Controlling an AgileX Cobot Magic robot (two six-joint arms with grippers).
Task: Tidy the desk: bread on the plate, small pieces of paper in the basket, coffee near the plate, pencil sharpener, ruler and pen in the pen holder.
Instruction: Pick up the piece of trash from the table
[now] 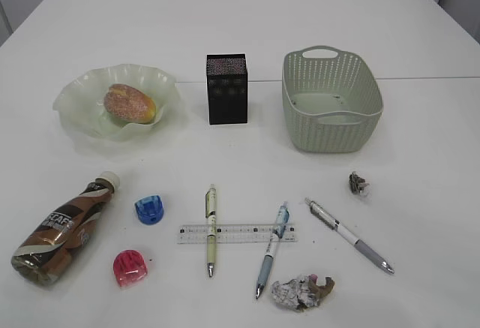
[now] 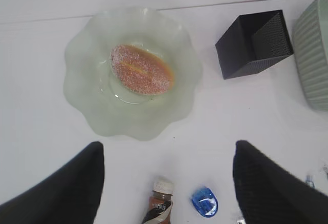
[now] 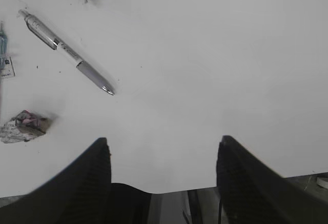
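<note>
Bread (image 1: pixel 130 104) lying in the plate (image 1: pixel 82 103) at the far left of the desk (image 1: pixel 240 20), long axis running from upper left to lower right in the left wrist view. Pen holder (image 1: pixel 226 89) upright just right of the plate, basket (image 1: pixel 331 100) further right, both apart. Coffee (image 1: pixel 62 230) on its side near the front left, cap toward the far right, base toward the near left. Blue pencil sharpener (image 1: pixel 149 209) just right of the cap; red pencil sharpener (image 1: pixel 130 267) nearer the front. Ruler (image 1: pixel 236 233) flat, long axis left to right, crossed by a green pen (image 1: pixel 211 230) lying near to far and touched at its right end by a blue pen (image 1: pixel 271 250), slightly slanted. White pen (image 1: pixel 349 235) further right, diagonal, tip toward the near right. Small paper ball (image 1: pixel 359 184) beyond it; larger crumpled paper (image 1: pixel 302 292) at the front edge. Left pincer (image 2: pixel 169 183) wide apart, holding nothing, above the desk near the plate. Right pincer (image 3: pixel 164 178) likewise parted and empty, over bare desk.
</note>
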